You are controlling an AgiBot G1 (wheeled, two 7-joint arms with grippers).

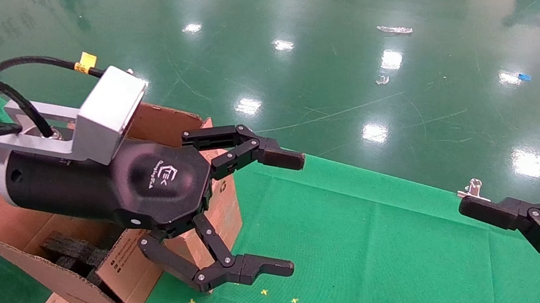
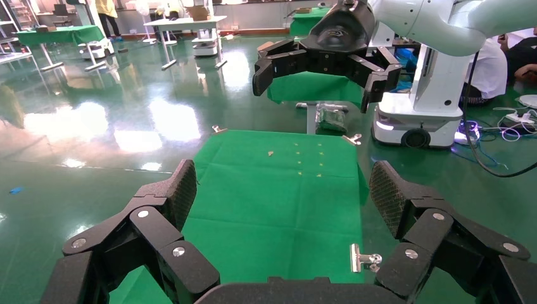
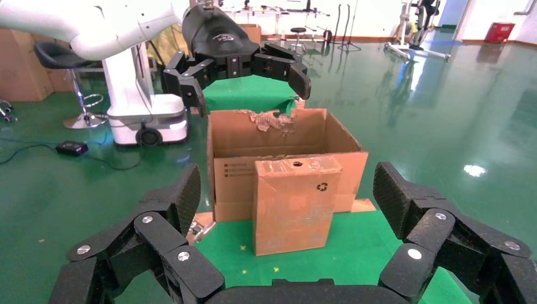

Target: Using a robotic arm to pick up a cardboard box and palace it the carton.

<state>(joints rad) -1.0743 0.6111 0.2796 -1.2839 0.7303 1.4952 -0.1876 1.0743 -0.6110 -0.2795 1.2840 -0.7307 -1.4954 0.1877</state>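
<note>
With the fingers of the white-sleeved right gripper spread empty, the small taped brown cardboard box [image 3: 294, 202] leaning against the large flapped carton [image 3: 285, 149] should be squarely straddled before closing.

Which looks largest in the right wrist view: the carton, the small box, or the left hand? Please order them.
1. Carton, largest.
2. Small box; it stands nearer the camera, against the carton's front, so it looks relatively bigger.
3. Left hand, open above the carton; it is nearest, so its rank is unsure.
</note>
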